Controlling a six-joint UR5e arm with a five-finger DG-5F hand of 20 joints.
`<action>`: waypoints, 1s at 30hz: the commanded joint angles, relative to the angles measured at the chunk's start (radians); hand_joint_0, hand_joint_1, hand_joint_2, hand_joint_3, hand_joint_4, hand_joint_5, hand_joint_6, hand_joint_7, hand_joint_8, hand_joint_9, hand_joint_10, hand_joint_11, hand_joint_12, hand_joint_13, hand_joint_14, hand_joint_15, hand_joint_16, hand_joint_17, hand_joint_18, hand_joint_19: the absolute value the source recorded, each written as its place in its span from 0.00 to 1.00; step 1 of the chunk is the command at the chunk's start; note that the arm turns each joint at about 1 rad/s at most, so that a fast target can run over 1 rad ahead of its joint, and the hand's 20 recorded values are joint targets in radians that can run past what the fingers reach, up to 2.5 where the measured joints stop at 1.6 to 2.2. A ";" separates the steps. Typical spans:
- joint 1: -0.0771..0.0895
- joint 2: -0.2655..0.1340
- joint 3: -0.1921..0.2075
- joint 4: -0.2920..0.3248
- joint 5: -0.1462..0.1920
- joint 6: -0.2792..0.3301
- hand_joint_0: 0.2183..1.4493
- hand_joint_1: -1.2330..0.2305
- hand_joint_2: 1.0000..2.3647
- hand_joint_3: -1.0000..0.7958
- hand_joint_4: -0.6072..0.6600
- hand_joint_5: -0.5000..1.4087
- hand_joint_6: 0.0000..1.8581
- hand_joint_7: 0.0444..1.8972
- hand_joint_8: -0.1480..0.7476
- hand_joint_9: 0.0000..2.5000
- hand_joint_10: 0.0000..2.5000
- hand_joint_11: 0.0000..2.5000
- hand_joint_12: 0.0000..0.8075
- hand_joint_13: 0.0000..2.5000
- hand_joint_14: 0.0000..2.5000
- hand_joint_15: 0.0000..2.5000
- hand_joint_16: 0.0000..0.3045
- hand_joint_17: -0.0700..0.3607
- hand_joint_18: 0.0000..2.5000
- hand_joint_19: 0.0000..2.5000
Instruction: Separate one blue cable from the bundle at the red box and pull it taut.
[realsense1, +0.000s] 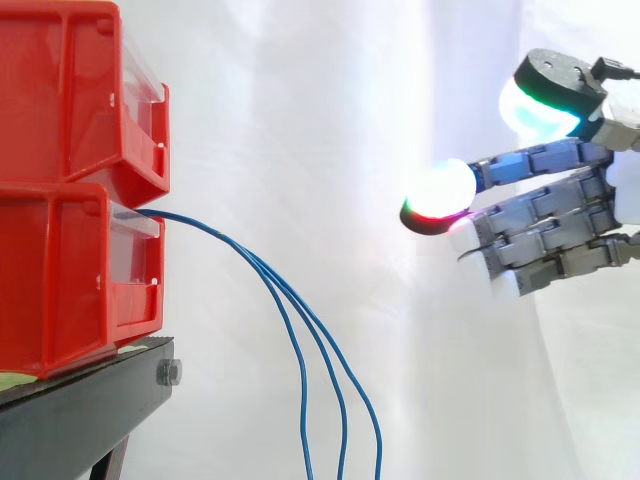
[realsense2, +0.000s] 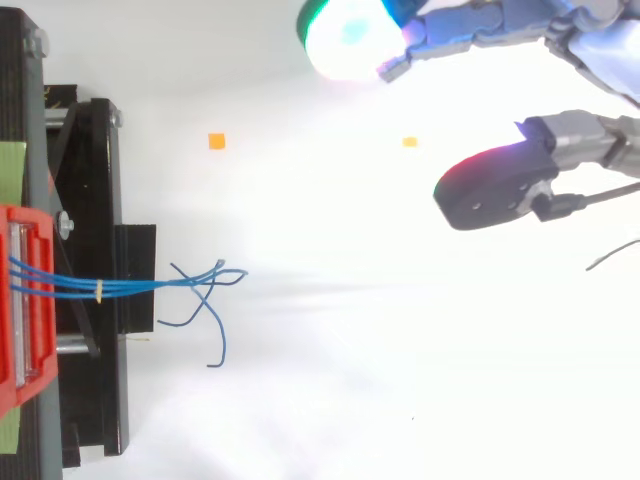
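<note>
So, hand: fingers stretched out and spread, nothing between them, in mid-air at right in side view
blue cables: bundle coming out of the front of lower red bin, drooping past black stand, loose ends splayed
upper red bin: stacked on lower one
yellow tie: around bundle near bin
hand vs cables: well apart, no contact
</note>
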 joint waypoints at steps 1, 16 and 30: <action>-0.001 -0.022 0.032 -0.002 -0.004 0.000 0.22 0.37 0.00 0.28 0.63 0.18 0.27 0.44 0.50 0.29 0.01 0.20 0.43 0.28 0.01 0.19 0.16 0.41 0.20 0.24; -0.002 -0.129 0.116 -0.005 -0.061 0.064 0.22 0.37 0.00 0.28 0.63 0.18 0.27 0.44 0.50 0.29 0.01 0.20 0.44 0.28 0.01 0.19 0.16 0.41 0.21 0.24; -0.004 -0.266 0.213 0.010 -0.104 0.159 0.22 0.39 0.00 0.28 0.64 0.18 0.27 0.44 0.51 0.29 0.01 0.20 0.45 0.29 0.01 0.20 0.16 0.41 0.21 0.24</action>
